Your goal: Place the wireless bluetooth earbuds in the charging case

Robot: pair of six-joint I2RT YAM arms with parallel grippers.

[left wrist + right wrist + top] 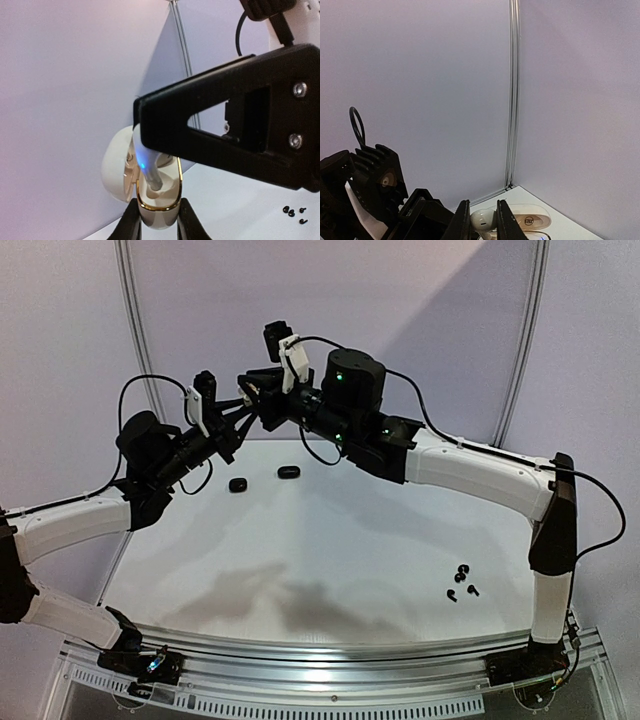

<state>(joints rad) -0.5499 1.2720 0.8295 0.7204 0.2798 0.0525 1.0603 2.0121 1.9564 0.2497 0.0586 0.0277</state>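
Both arms are raised above the far left of the table and meet tip to tip. My left gripper [157, 221] is shut on a white charging case [159, 210] with a gold rim; its lid hangs open to the left. My right gripper [483, 223] is shut on the head of a whitish earbud [482, 219]. In the left wrist view that earbud [147, 167] shows a blue light, and its stem tip sits inside a socket of the case. The right gripper's black finger [225, 135] crosses above the case. In the top view the grippers meet near the left gripper [238, 425].
Two black oval cases [237, 485] [288, 472] lie on the white table [330, 550] under the raised grippers. Several small black earbuds [460, 582] lie at the right, also seen in the left wrist view as black earbuds [294, 212]. Walls close off the back.
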